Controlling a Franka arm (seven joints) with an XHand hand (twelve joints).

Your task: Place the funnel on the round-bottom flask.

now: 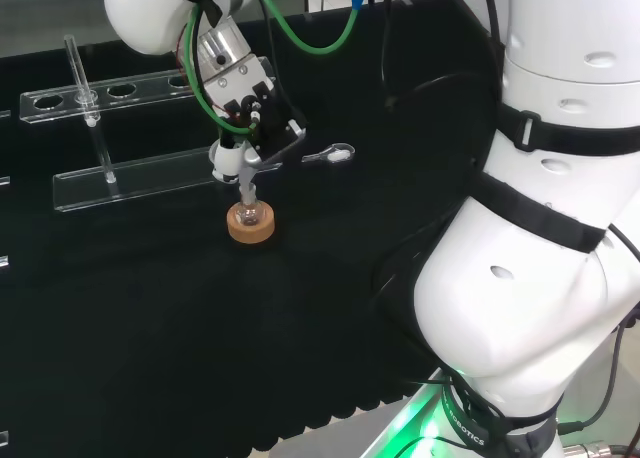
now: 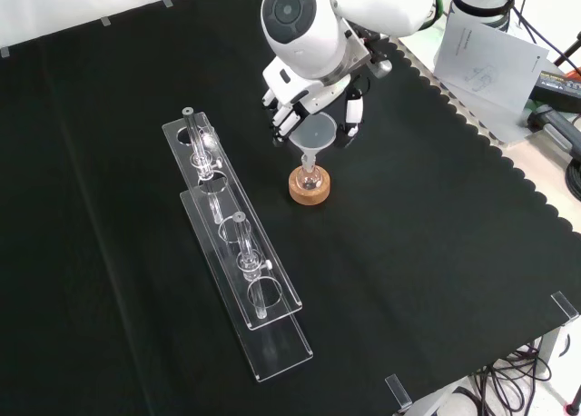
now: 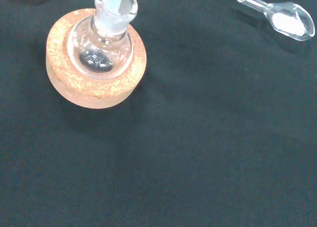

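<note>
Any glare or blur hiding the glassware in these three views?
Head view: green glow at the arm's base, funnel faint against the black cloth. Front view: evenly lit, clear rack shows bright edges, funnel mouth readable under the hand. Wrist view: flask in its cork ring sharp, funnel stem at the neck blurred, scoop glints.

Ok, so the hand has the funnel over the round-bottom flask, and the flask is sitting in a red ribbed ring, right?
Not quite: the stand is a cork ring, not a red ribbed one, as the wrist view shows. The rest holds: the hand has the funnel over the round-bottom flask.
</note>
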